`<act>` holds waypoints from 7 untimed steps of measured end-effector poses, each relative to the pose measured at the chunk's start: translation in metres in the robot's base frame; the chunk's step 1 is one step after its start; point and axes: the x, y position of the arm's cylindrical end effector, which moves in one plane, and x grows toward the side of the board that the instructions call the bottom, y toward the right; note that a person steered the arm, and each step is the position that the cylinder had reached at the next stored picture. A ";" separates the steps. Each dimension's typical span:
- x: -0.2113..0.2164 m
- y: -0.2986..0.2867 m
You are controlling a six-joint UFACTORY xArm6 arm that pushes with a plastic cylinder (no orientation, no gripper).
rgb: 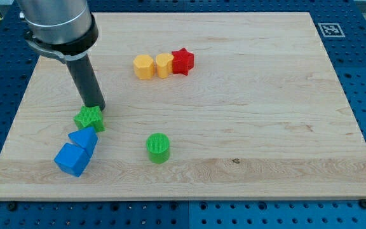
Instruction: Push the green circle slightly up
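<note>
The green circle (158, 147) is a short ribbed cylinder standing at the lower middle of the wooden board (246, 114). My tip (96, 107) is at the board's left side, touching the top edge of a green star (89, 119). The tip is well to the left of the green circle and a little above it in the view. The dark rod rises from the tip to the arm's grey body at the view's top left.
A blue triangular block (84, 138) and a blue cube (72, 159) lie just below the green star. Two yellow blocks (143, 66) (164, 64) and a red star (183, 61) form a row near the board's top middle.
</note>
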 end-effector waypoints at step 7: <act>0.105 0.207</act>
